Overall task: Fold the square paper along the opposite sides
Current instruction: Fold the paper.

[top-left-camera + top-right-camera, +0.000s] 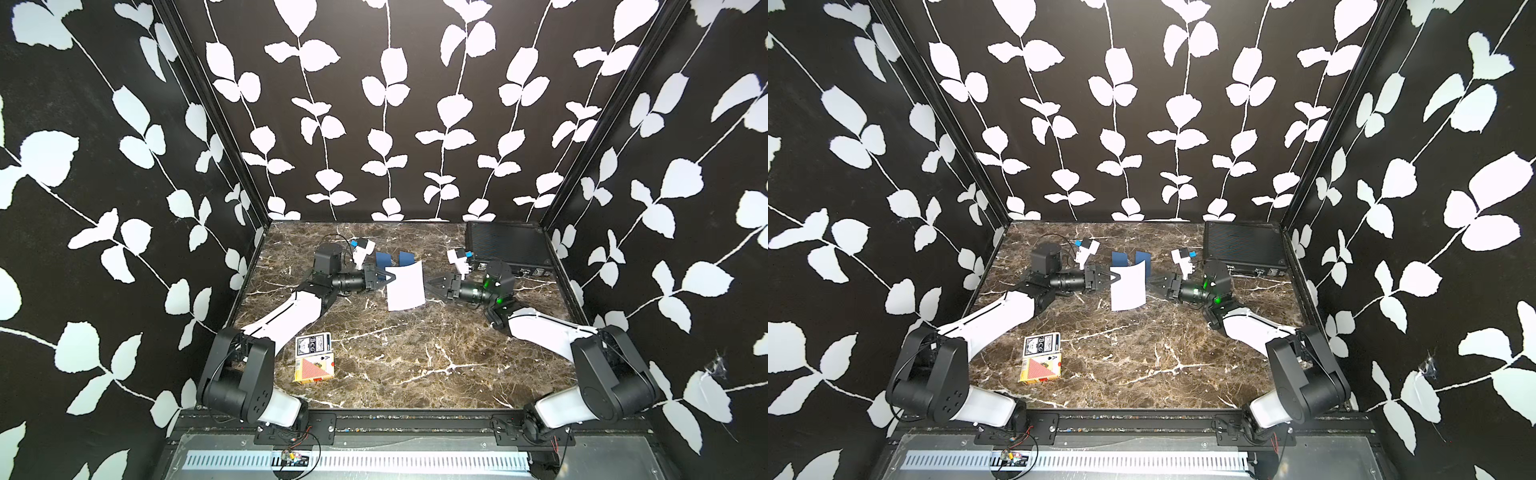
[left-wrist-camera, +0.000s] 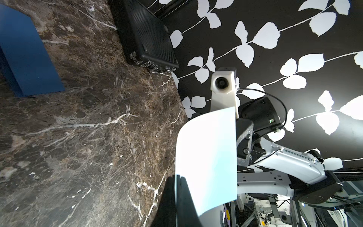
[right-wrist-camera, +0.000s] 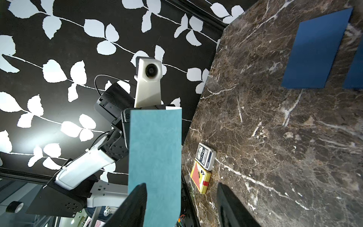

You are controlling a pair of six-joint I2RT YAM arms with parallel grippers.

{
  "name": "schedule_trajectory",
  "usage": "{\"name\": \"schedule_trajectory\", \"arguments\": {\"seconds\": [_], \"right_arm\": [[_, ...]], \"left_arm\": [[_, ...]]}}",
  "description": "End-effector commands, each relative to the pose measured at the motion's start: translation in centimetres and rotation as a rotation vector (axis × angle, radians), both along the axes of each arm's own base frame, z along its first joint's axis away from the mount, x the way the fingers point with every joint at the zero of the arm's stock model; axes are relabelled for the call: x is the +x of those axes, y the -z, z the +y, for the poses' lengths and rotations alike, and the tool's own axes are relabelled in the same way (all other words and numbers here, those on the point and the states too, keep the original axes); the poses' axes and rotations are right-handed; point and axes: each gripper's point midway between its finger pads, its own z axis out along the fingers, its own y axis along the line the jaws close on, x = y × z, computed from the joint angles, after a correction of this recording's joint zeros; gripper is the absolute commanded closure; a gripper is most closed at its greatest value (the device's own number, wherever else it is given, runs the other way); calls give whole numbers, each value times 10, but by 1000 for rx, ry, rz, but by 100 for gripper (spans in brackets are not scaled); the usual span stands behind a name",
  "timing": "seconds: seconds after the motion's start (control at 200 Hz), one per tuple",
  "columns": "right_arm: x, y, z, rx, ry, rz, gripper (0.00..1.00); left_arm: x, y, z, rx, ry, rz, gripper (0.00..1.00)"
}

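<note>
Left wrist view showed the left gripper [image 2: 176,188] clenched on one edge of the paper [image 2: 206,157], which stood curved above the table [image 2: 98,137] between both grippers. The right gripper [image 3: 180,186] was released, jaws wide apart, the paper's opposite edge beside one finger. Just behind the paper lay two blue sheets [image 1: 383,259]; a black case [image 1: 505,245] sat farther behind, card boxes [image 1: 313,357] well in front.

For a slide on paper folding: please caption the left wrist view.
Left gripper shut on the edge of the curved white paper, over the marble table.
</note>
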Motion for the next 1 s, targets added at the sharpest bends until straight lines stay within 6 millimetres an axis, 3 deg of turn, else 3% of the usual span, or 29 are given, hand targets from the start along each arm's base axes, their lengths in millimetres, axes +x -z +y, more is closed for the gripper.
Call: {"name": "schedule_trajectory", "arguments": {"seconds": [0.0, 0.355, 0.615, 0.665, 0.835, 0.995], "right_arm": [[-7, -12, 12, 5, -24, -59, 39], [-9, -24, 49, 21, -93, -120, 38], [-2, -39, 61, 52, -104, -164, 38], [2, -32, 64, 46, -104, -149, 39], [8, -39, 67, 84, -95, -166, 45], [9, -35, 73, 90, -115, -129, 56]], "left_arm": [[2, -13, 1, -33, -1, -34, 100], [3, -22, -1, -91, 1, -30, 100], [4, -26, -2, -111, 0, -31, 100], [4, -26, -2, -112, 2, -32, 100], [1, -27, -2, -101, 8, -40, 100], [1, -29, -2, -103, 10, -43, 100]]}}
